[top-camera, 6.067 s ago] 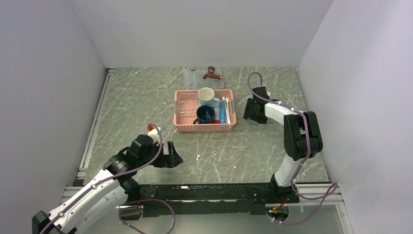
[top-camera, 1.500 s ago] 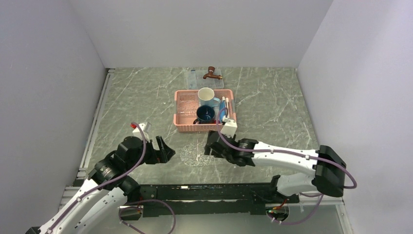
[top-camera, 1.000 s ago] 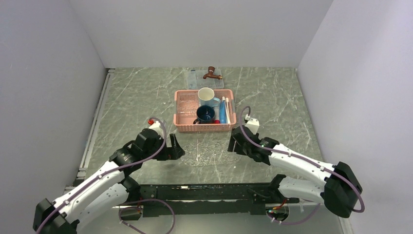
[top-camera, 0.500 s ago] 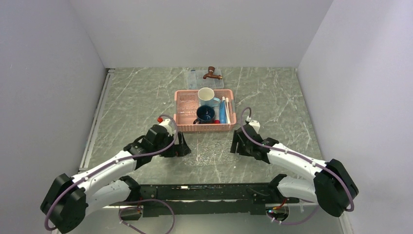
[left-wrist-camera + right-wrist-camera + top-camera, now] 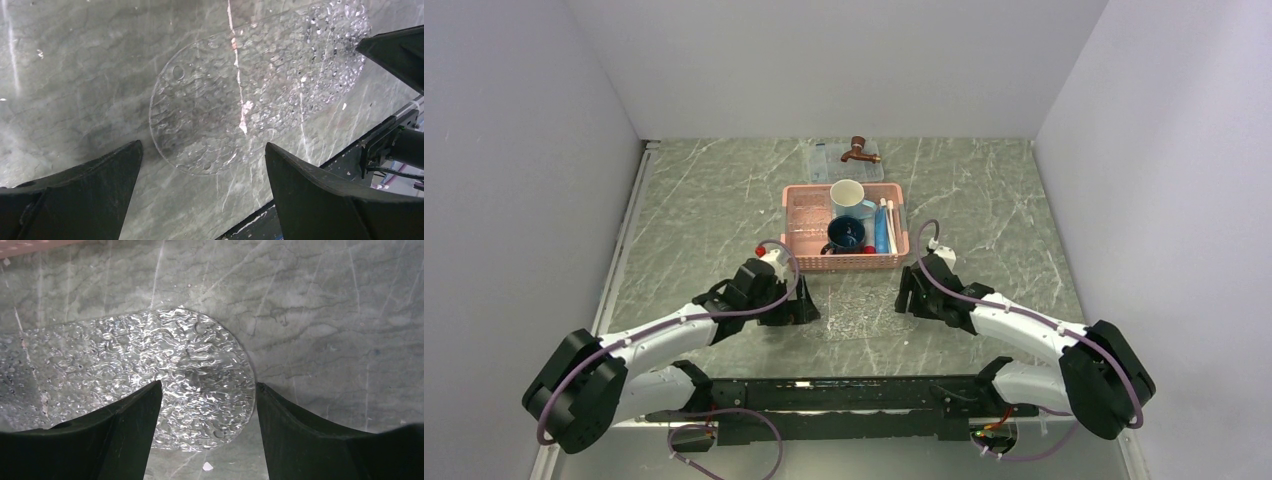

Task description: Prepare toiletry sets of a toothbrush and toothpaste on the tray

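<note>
The clear, pebbled tray (image 5: 854, 312) lies flat on the marble table (image 5: 704, 200), just in front of the pink basket (image 5: 844, 263) and apart from it, with nothing on it; both arms reach in low, one at each rounded end. The left gripper (image 5: 802, 306) is spread wide and holds nothing; in its wrist view the tray's end sits in the gap just ahead of its fingers (image 5: 90, 185). The right gripper (image 5: 907, 298) is also parted and empty; its fingers (image 5: 310, 440) straddle the opposite end, one over the plastic and one at its rim, though I cannot tell whether they touch it. The toothpaste (image 5: 880, 232), a light-blue tube, lies in the basket's right side, with the pale toothbrushes (image 5: 890, 222) just beside it; a white mug (image 5: 846, 193) and a dark blue mug (image 5: 846, 235) stand next to them. At the back, a copper faucet (image 5: 859, 150) rests on a smaller clear tray (image 5: 824, 160).
</note>
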